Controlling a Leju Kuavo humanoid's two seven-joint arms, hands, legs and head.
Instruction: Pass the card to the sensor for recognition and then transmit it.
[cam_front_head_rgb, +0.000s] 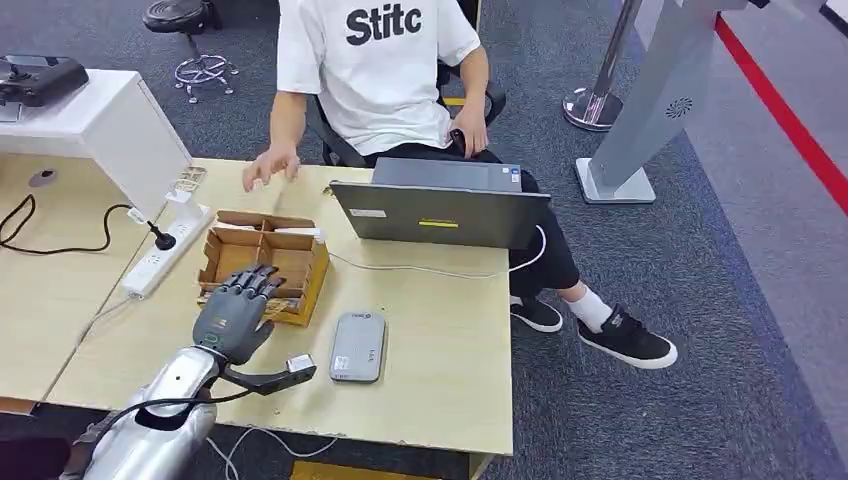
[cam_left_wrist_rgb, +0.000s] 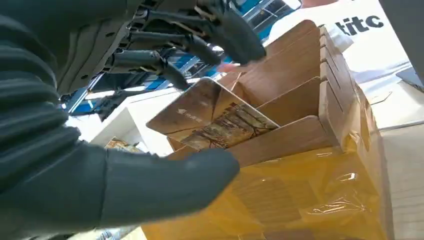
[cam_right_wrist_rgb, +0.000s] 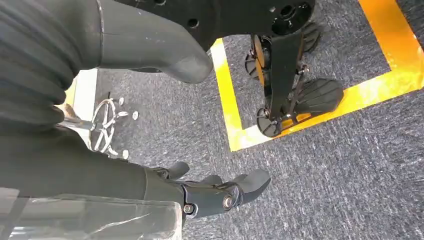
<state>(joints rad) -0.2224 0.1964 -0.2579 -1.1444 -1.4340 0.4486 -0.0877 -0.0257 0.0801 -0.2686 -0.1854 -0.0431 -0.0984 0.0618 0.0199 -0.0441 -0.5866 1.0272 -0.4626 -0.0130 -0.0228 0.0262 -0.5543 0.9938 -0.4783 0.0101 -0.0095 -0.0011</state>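
Pickup step: left hand (cam_front_head_rgb: 238, 312) spread over the cardboard box (cam_front_head_rgb: 300, 262), fingers (cam_left_wrist_rgb: 200, 47) above and thumb (cam_left_wrist_rgb: 165, 182) below the card (cam_left_wrist_rgb: 212, 117), not yet pinching. Next move likely calls for closing on the card, then carrying it to the grey sensor (cam_front_head_rgb: 358, 346) just beside the hand. Right hand (cam_right_wrist_rgb: 220, 192) hangs loosely curled, holding nothing.

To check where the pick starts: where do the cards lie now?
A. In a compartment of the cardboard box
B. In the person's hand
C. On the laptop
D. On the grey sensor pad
A: the cards lean in a compartment of the cardboard box, under the left hand.
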